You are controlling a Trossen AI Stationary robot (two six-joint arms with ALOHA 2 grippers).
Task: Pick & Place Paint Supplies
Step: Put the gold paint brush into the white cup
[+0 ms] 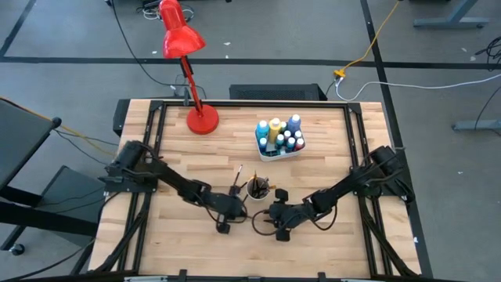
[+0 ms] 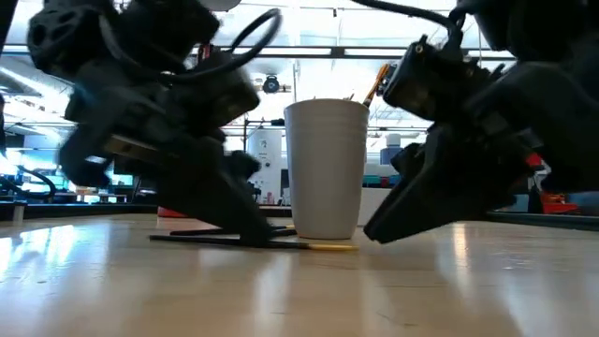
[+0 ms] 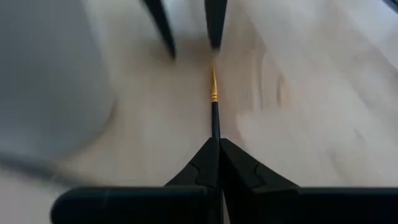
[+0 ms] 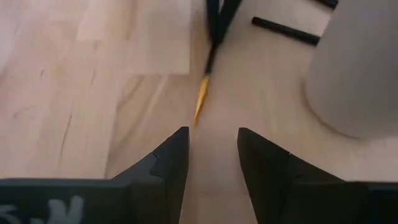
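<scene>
Left gripper (image 3: 214, 146): jaws clenched on a black-handled brush (image 3: 214, 99) lying flat on the worktop (image 1: 329, 239), just in front of the white cup (image 2: 326, 168). Right gripper (image 4: 212, 155): jaws parted, holding nothing, brush tip just ahead of them. Cup holds more brushes, count unclear. Bottle tray (image 1: 279, 138) near the red lamp (image 1: 188, 66).

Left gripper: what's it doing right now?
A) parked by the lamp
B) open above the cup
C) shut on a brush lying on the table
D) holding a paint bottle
C: in the left wrist view the left gripper has its fingers closed together on the black handle of a thin brush, which runs out flat along the wooden table.
</scene>
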